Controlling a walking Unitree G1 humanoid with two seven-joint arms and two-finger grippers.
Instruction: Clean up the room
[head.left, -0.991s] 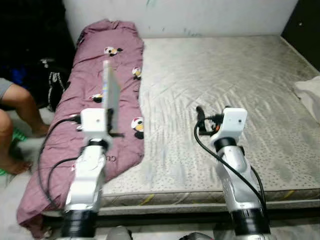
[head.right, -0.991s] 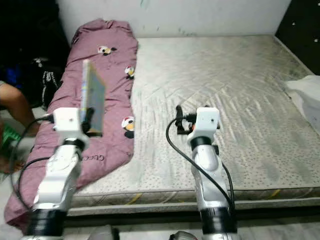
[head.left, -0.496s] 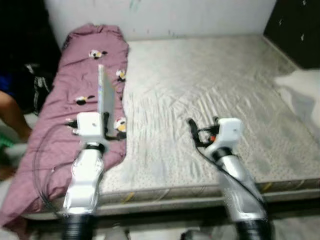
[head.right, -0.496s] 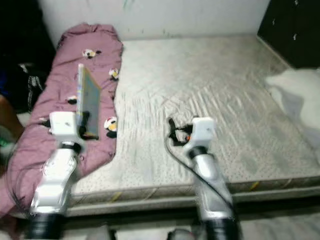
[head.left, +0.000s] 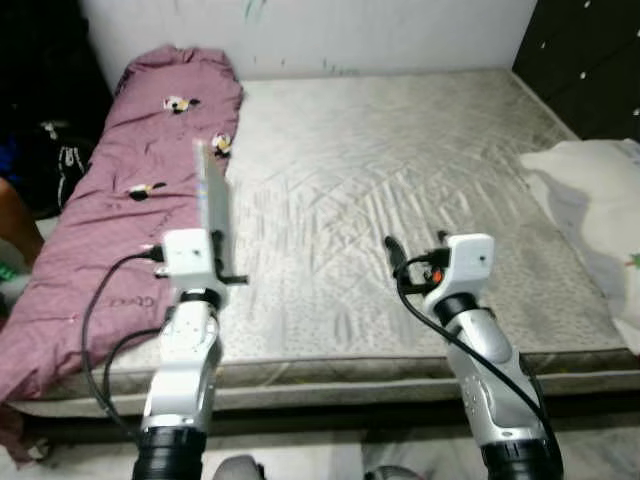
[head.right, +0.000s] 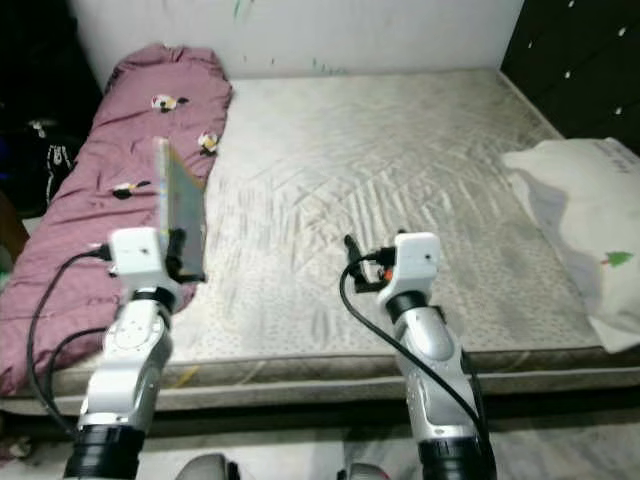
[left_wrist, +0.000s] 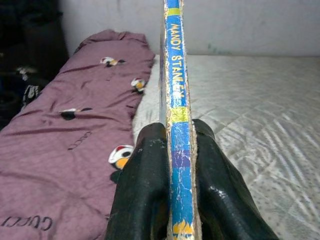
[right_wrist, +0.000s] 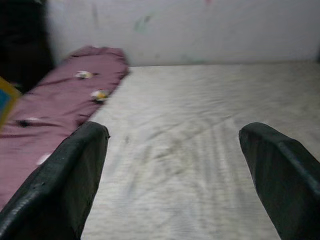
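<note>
Left gripper (left_wrist: 170, 165): fingers clenched on a thin book (left_wrist: 175, 100), held upright, edge-on, above the bed's (head.left: 400, 200) near left part. Spine blue, yellow lettering, worn edges. Left arm raised forward. Right gripper (right_wrist: 175, 165): fingers spread wide, holding nothing, level over the mattress. Farther left, purple blanket (head.left: 120, 210). Right edge, white pillow (head.left: 590, 190).

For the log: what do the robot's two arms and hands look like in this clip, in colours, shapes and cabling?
Both arms are silver, jointed tubes with black bands near the base. Each wrist carries a white boxy housing, and black cables loop loosely from it down the forearm. The right wrist housing shows a small orange-red detail. The left hand and the right hand each have two long, rounded, glossy black fingers, slightly scuffed.
</note>
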